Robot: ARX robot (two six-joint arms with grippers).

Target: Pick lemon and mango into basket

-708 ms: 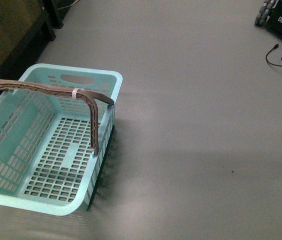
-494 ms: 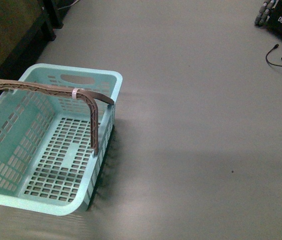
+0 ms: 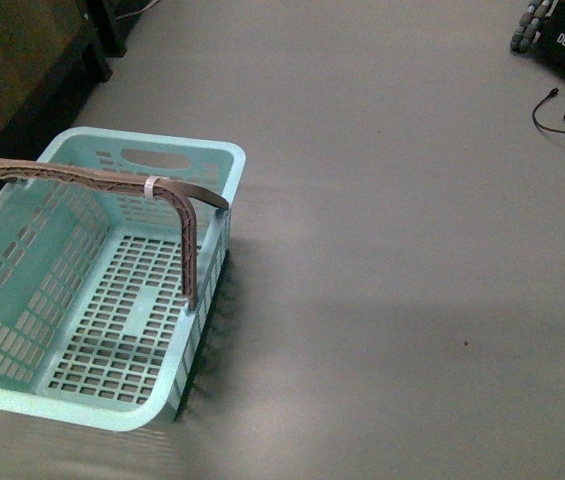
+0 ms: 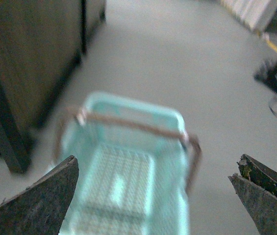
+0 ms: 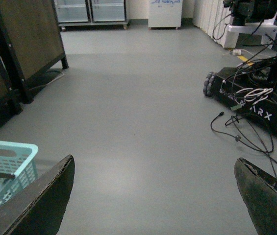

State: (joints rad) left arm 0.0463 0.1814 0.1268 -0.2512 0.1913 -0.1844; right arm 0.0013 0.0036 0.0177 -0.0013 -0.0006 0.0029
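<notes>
Neither lemon nor mango shows in any view, so I can't say which way they lie from either jaws, or how the mango's long axis runs. The basket (image 3: pixel 207 160) sits on the floor (image 3: pixel 392 250) with nothing in it, ahead of and below my left jaws and off to the left-arm side of my right jaws. The left arm is nearer it. Both jaws stand wide open, holding nothing
</notes>
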